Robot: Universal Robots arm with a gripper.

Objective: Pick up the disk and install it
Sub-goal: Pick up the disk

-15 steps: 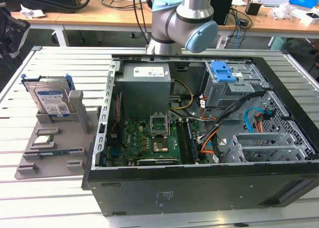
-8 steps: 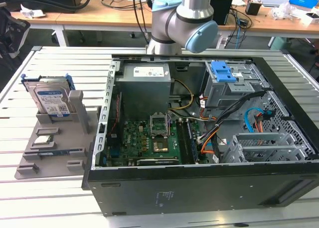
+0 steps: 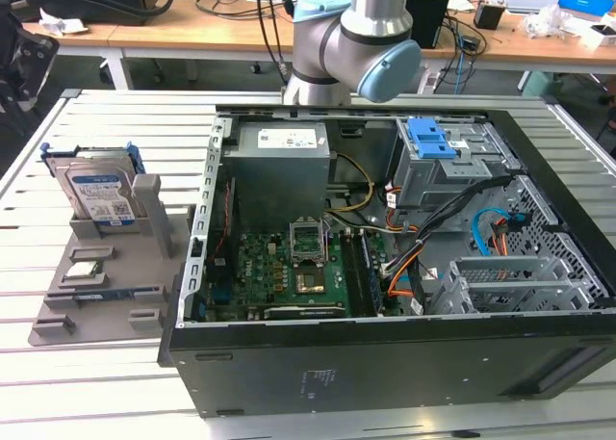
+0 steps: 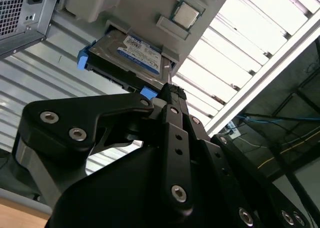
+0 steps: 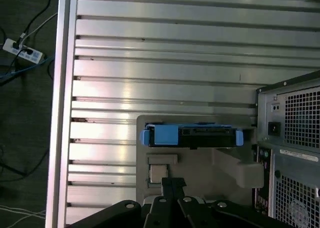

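A table of ribbed silver aluminium slats (image 5: 165, 53) carries a flat grey plastic holder (image 5: 200, 163). The disk (image 5: 192, 136) stands in a slot of the holder, seen edge-on as a dark strip capped with blue plastic rails at both ends. A small square silver chip (image 5: 158, 173) sits in a recess of the same holder, with the black metal gripper (image 5: 173, 184) showing just beside it, and a black computer case with perforated vent grilles (image 5: 295, 138) stands against the holder.

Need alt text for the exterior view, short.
The disk stands on edge in a grey holder on the slatted table, at the exterior view's left of an open computer case. The robot arm rises behind the case.
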